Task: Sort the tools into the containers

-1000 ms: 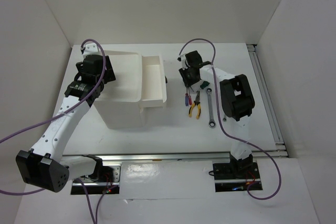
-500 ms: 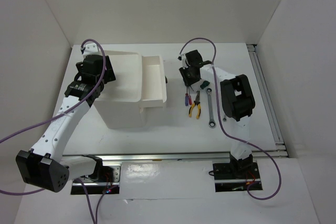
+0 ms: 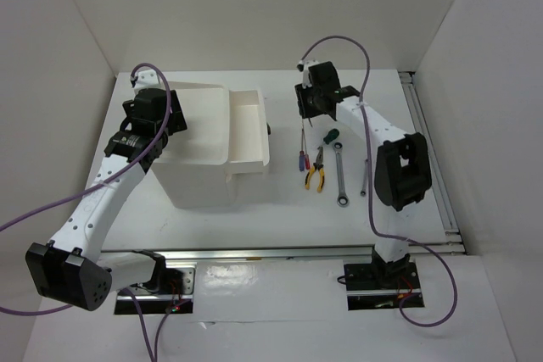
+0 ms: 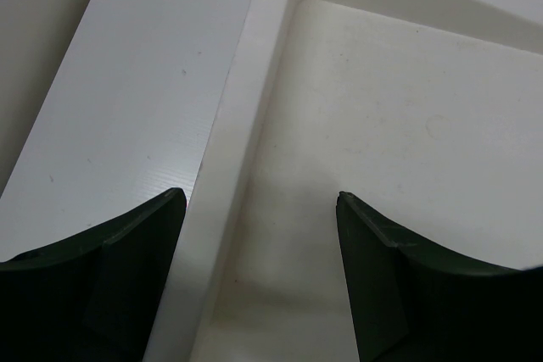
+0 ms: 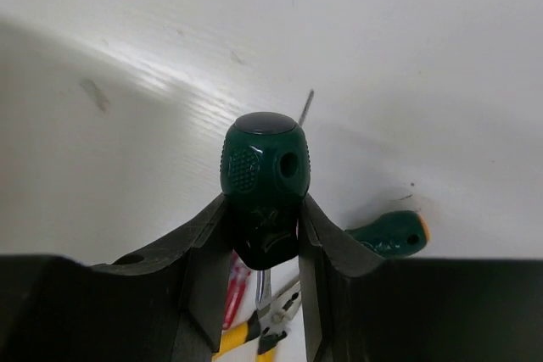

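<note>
Right arm up with one tool, right of the box (image 3: 212,146); nothing dropped in yet.

The box sat left of centre with a drawer (image 3: 250,129) pulled out on its right side, probably so tools could go in from above. Left gripper (image 4: 259,201) hung over the box's left rim, jaws spread and holding nothing, likely parked clear of the drop zone. Right gripper (image 5: 263,209) was right of the box, pinching a green screwdriver (image 5: 263,184) across its fat handle, a squat grip that shouldn't twist. Right of the box on the table lay the wrenches (image 3: 339,174), pliers (image 3: 316,171), thin screwdrivers (image 3: 300,154) and the other green one (image 5: 386,233), close together.
</note>
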`<act>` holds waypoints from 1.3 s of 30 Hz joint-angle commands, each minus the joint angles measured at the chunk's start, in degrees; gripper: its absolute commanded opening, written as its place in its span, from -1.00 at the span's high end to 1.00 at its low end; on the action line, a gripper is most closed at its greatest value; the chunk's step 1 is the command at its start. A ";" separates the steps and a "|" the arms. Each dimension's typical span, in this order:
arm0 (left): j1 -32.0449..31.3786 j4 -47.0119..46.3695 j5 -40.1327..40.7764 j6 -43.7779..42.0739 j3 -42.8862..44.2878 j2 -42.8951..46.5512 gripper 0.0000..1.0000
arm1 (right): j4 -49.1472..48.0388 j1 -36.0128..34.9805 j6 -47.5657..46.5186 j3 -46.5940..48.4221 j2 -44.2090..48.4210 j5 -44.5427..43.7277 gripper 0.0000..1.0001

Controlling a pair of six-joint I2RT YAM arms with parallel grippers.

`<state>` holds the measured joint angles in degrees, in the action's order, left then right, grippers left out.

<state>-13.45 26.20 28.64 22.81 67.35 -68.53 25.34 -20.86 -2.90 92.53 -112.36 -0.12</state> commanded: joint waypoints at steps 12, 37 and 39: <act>-2.46 8.35 -5.70 0.83 -2.49 -2.04 -0.67 | -8.20 -8.04 21.43 0.99 24.46 8.91 1.00; -2.46 8.35 -5.70 0.83 -2.49 -2.57 -0.67 | -12.26 -19.39 19.95 -0.43 21.65 -1.44 -0.98; -2.46 8.35 -5.70 0.83 -2.49 -2.57 -0.67 | -9.62 -16.51 18.03 -1.47 24.18 -10.28 -0.98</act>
<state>-13.69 26.09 28.73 22.68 67.33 -68.66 15.11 -40.01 18.70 88.62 -94.24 0.89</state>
